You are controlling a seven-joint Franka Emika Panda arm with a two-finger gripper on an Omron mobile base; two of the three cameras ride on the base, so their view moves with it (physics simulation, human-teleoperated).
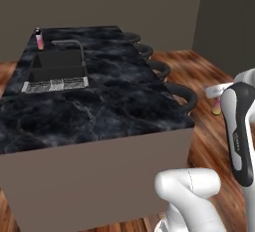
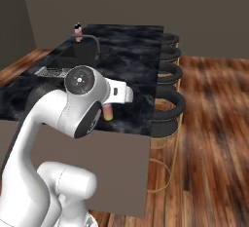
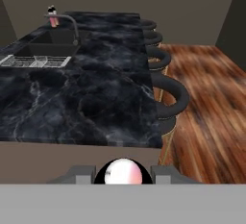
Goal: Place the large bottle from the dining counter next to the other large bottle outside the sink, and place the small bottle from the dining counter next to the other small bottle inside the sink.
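My claw point(image 3: 123, 176) is closed on a bottle point(image 3: 123, 172). In the hand view its rounded pink-and-white end sits right between my two fingers, at the bottom of the picture. From the right base view the same bottle hangs below my hand, a pale pink body shading to yellow-green at its lower end, held in front of the near end of the dining counter point(image 2: 127, 63). From the left base view it hangs off the counter's right side, over the wooden floor point(image 1: 209, 126), just past the nearest stool point(image 1: 182, 95). Whether it is the large or the small bottle I cannot tell.

The dining counter is a long black slab with pale grey veins, on a plain brown-grey base. I am held at its near end, looking down its length.

The sink point(image 1: 56, 66) is set into the far left part of the slab, dark, with a thin curved faucet point(image 1: 74, 47) on its right edge. A ribbed grey drain rack point(image 1: 55, 84) lies along its near edge.

Two more bottles point(image 1: 39, 39), pink with dark caps, stand upright close together on the slab by the sink's far left corner, outside the basin, well apart from me.

Four round black stools line the right edge of the counter, one behind the other.
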